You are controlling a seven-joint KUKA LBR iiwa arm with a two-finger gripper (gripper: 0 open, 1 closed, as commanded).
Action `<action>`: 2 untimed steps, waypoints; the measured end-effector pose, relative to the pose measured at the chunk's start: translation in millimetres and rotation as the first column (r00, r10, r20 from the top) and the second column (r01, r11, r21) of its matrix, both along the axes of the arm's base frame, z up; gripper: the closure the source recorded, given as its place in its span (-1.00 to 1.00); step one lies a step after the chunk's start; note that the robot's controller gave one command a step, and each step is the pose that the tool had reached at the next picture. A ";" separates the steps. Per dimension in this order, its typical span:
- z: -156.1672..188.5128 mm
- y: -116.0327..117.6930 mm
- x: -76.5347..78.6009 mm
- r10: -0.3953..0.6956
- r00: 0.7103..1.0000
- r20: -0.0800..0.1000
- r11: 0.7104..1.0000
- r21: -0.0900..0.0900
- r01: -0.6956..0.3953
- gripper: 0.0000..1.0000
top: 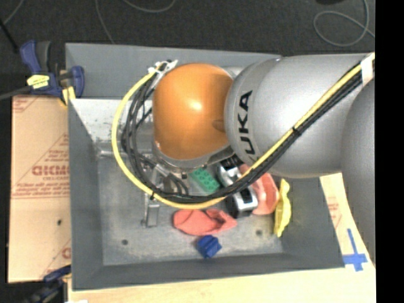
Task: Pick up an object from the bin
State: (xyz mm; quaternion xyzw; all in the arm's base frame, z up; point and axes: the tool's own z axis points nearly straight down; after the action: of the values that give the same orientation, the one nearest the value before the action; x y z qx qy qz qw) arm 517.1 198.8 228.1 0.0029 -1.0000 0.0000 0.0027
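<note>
The gripper (152, 214) sits low at the bin's (85, 219) 8 o'clock, and I cannot tell whether it is open or closed. The nearest thing, a red lump (199, 221), lies beside it at its 3 o'clock, so closing here would likely grab nothing.

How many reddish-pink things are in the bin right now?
2. One reddish-pink soft piece lies mid-bin toward the view's bottom, beside a blue piece; the other reddish-pink piece sits right of it, against the yellow piece. The arm may hide more.
</note>
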 end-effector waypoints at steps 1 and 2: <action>4.5 -1.1 1.6 -0.004 1.000 0.008 1.000 0.002 0.004 -1.00; -15.3 -27.3 6.4 -0.057 0.998 0.005 0.998 0.002 0.057 -1.00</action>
State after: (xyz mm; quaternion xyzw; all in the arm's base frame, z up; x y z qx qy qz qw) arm 523.5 171.5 212.8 -0.0255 -0.9997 -0.0010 0.0000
